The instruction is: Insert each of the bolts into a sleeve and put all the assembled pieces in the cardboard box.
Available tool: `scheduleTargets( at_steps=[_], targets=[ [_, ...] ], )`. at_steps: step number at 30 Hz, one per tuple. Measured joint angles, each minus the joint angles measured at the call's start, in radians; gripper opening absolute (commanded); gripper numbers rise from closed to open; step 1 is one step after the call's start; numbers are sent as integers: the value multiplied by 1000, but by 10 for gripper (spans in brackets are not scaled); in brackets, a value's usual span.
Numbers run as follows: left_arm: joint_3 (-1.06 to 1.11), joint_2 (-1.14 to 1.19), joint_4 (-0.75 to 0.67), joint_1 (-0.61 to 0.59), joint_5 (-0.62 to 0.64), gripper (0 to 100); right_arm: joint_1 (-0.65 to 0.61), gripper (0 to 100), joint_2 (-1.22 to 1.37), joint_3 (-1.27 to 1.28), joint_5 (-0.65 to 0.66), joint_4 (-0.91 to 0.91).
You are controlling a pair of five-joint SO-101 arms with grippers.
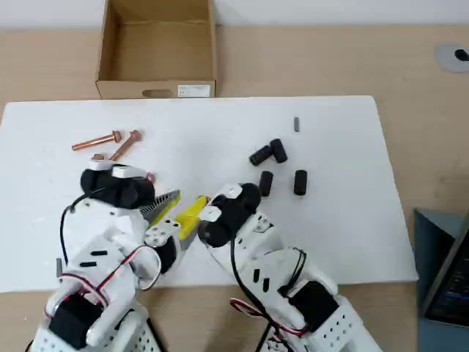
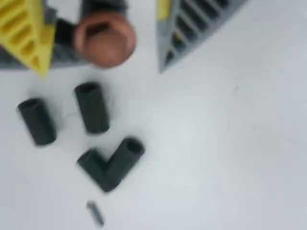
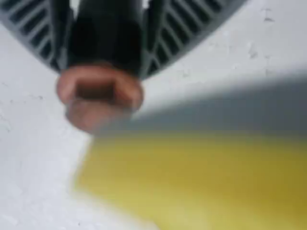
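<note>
My right gripper (image 3: 103, 64) is shut on a black sleeve (image 3: 106, 33), and a copper bolt head (image 3: 100, 93) shows at the sleeve's end. My left gripper (image 2: 101, 67) is open, its yellow finger (image 2: 26, 31) and grey finger (image 2: 192, 28) on either side of that bolt head (image 2: 103, 40) without touching it. In the high view both grippers meet at the mat's front centre, by the yellow finger (image 1: 192, 211). Several loose sleeves (image 1: 278, 150) lie to the right. Loose copper bolts (image 1: 97, 141) lie at the left. The cardboard box (image 1: 157, 89) stands at the back left, with nothing in it.
The loose bolts and sleeves lie on a white mat (image 1: 344, 242) on a wooden table. A small grey pin (image 1: 296, 125) lies beyond the sleeves. A dark laptop (image 1: 443, 271) sits at the right edge and a grey disc (image 1: 453, 57) at the far right corner.
</note>
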Motion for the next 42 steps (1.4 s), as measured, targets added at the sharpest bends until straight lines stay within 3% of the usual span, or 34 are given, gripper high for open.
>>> scheduleTargets(
  at_steps=[2,9,14,19,30,37,42],
  targets=[
    [-31,0,0,-3,0,0,0,9,0,0,0,0],
    [-69,-3,0,-167,-100,2,15,9,0,0,0,0],
    [-15,-5,0,-376,-219,2,141,9,0,-11,0,54],
    [140,-2,0,-520,-212,2,252,9,0,-78,0,114],
    [385,0,-21,-609,-144,2,273,9,38,-245,60,138],
    [420,0,-69,-617,-144,2,273,9,365,-485,31,126],
    [420,0,-71,-617,-144,2,273,9,614,-649,21,15]
  ],
)
